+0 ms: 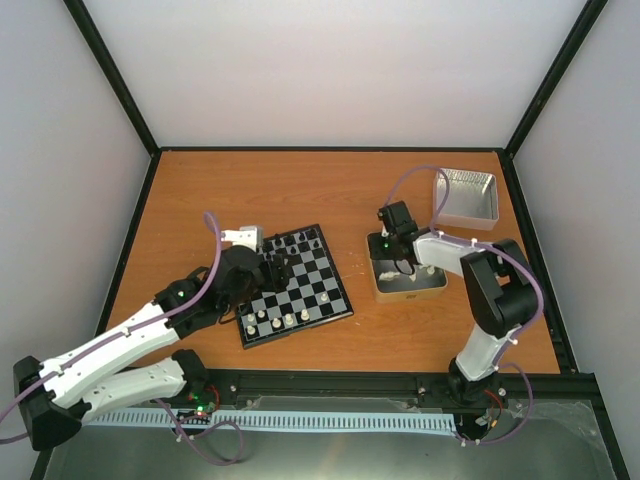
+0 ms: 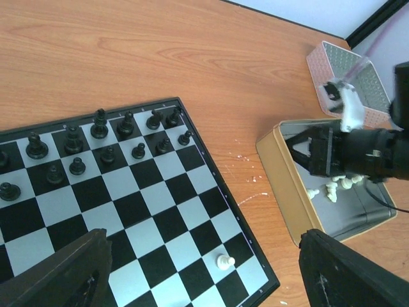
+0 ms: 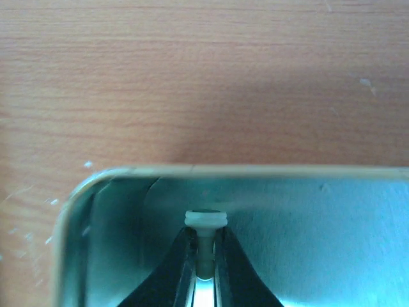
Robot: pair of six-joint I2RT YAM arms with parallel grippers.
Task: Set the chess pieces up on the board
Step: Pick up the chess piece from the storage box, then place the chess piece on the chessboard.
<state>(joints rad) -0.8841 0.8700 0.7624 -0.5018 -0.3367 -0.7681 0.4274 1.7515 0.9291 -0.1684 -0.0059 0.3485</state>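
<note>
The right jaws are clamped on one cream-white chess piece (image 3: 204, 238), gripped by its stem, its flat disc end showing beyond the fingertips. It is held low inside the gold-sided tin (image 3: 71, 211), close to a rounded corner of the wall. The right arm (image 1: 492, 290) is folded sharply at the elbow and reached leftward into that tin, which stands on the desk (image 1: 300, 190) just right of the board (image 1: 330, 290). More white pieces (image 2: 329, 190) – about four can be made out – lie loose on the tin's floor. The left jaws are wide apart, their black fingers (image 2: 64, 272) seen at the two lower corners of the left wrist view, poised over the board. The left arm (image 1: 110, 350) is stretched out from the near left. About fourteen black chessmen (image 2: 100, 123) are ranked in two rows at the board's far end – roughly six white ones (image 1: 290, 319) are counted near its front edge. A second tin (image 1: 466, 198) is set at the far right.
</note>
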